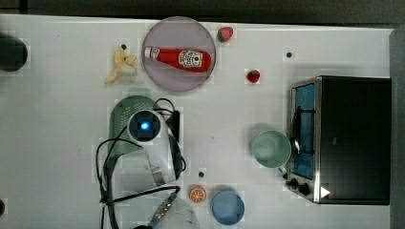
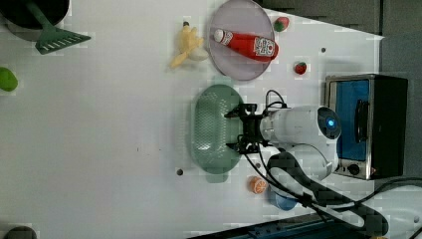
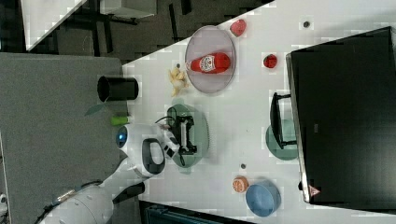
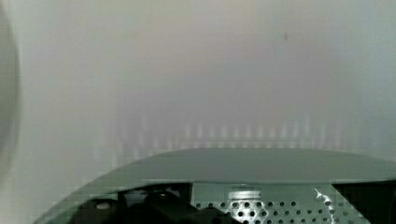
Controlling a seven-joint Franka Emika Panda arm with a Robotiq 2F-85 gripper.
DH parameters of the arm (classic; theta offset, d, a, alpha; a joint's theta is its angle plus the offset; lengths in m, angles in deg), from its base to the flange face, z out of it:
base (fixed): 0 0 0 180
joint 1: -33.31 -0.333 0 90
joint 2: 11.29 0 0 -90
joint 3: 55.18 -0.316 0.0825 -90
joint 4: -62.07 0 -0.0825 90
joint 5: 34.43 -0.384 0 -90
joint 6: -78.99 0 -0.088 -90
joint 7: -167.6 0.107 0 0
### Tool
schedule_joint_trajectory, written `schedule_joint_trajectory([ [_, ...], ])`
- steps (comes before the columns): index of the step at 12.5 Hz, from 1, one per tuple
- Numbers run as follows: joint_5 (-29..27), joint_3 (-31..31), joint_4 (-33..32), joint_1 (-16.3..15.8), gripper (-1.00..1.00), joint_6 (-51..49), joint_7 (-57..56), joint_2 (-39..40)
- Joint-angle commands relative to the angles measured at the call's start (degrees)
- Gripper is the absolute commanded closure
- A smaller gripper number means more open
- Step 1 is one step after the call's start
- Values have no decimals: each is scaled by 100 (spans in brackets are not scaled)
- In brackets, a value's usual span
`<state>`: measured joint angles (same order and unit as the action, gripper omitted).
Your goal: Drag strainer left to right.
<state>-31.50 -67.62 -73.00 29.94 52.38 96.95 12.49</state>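
On the white surface (image 2: 99, 149) the strainer (image 2: 211, 127) lies just below the purple plate (image 2: 239, 69) in the left view; light, stiff and slippery plastic, probably best hooked at its rim, where the hand (image 2: 238, 128) stands, jaws spread

Lab tabletop, robot arm (image 2: 298, 129), toy food, toaster oven (image 1: 344, 138)

In the top view, the bottle (image 1: 177, 58) lies on the plate (image 1: 162, 81); the strainer (image 1: 125, 110) sits below, the cup (image 1: 271, 149) beside the oven (image 1: 353, 138).
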Motion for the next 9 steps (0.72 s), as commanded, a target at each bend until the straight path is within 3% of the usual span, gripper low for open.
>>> schedule_joint_trajectory([
  [1,-42,297,-150,257,-100,95,-609,-240],
  [9,-36,1243,-189,268,-100,106,-1850,-246],
])
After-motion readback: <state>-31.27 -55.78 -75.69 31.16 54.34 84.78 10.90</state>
